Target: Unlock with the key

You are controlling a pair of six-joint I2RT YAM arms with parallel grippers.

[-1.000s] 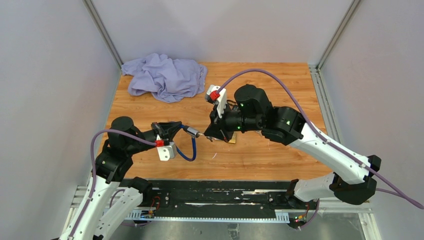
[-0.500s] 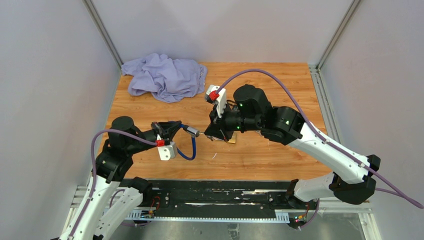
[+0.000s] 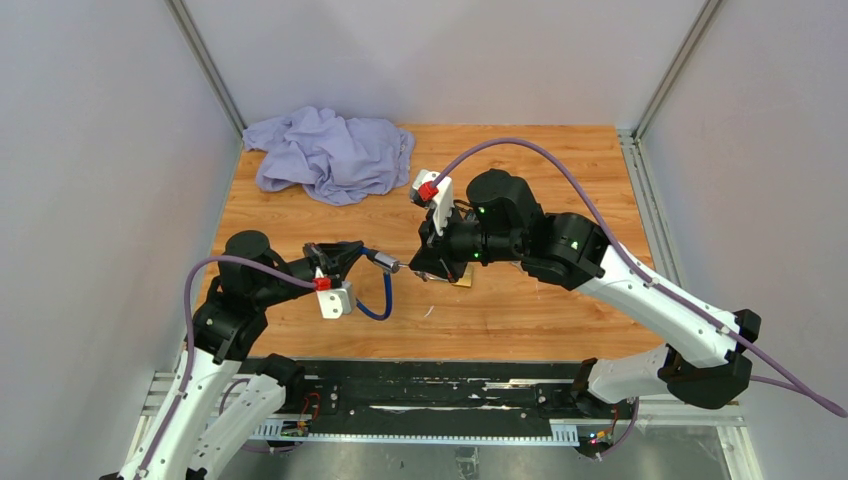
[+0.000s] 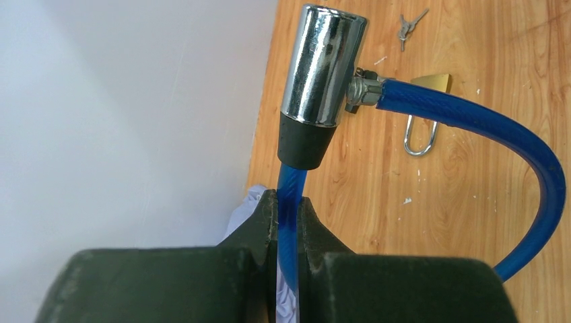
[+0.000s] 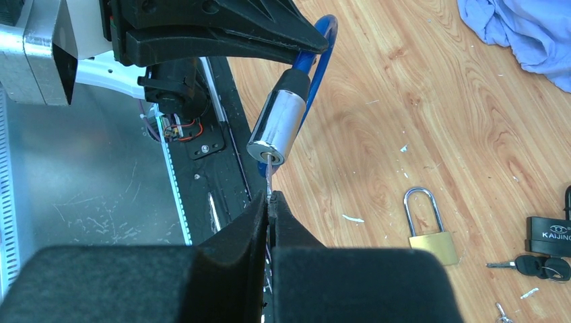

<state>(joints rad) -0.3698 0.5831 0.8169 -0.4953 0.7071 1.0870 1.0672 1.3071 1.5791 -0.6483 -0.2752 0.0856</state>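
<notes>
Wooden tabletop (image 3: 560, 160), left claw (image 4: 289, 214) pinching one cable lock (image 4: 323, 67), right claw (image 5: 269, 202) pinching one key (image 5: 269, 173)

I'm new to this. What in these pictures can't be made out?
Head of the key: right wrist view, buried between the right gripper fingers; only its blade shows.
Keyhole: left wrist view, the chrome lock cylinder faces away; whether the key is turned cannot be told.
The brass padlock: left wrist view, partly behind the blue cable.
The black lock: right wrist view, cut by the right edge.
</notes>
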